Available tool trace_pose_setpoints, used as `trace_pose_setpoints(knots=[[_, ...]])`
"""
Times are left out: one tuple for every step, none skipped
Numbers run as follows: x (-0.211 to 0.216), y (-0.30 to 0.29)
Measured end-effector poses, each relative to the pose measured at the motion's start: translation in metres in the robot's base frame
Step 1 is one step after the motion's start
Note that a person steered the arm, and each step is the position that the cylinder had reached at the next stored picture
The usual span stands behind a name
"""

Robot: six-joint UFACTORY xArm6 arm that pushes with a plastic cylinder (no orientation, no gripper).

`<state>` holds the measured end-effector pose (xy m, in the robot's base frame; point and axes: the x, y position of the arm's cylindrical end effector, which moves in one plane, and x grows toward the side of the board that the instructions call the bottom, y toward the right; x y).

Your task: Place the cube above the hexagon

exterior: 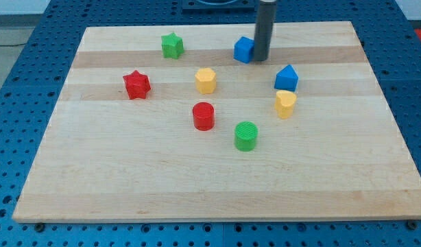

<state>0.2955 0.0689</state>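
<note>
The blue cube point(243, 49) sits near the view's top, right of centre, on the wooden board point(197, 178). The yellow hexagon point(206, 80) lies below and to the left of it, near the board's middle. My tip point(260, 59) stands right beside the cube, touching or nearly touching its right side. The dark rod rises straight up out of the view's top.
A green star point(172, 46) is at the top left, a red star point(136, 84) at the left. A red cylinder point(203, 116) and a green cylinder point(246, 136) lie below the hexagon. A blue triangular block point(286, 77) and a yellow heart point(286, 104) are at the right.
</note>
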Motion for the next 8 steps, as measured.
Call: trace_pose_setpoints(knots=[[-0.002,-0.024],[-0.006,-0.036],[-0.008,-0.02],[-0.02,-0.009],[-0.034,-0.005],[-0.035,-0.025],[-0.035,-0.047],[-0.035,-0.054]])
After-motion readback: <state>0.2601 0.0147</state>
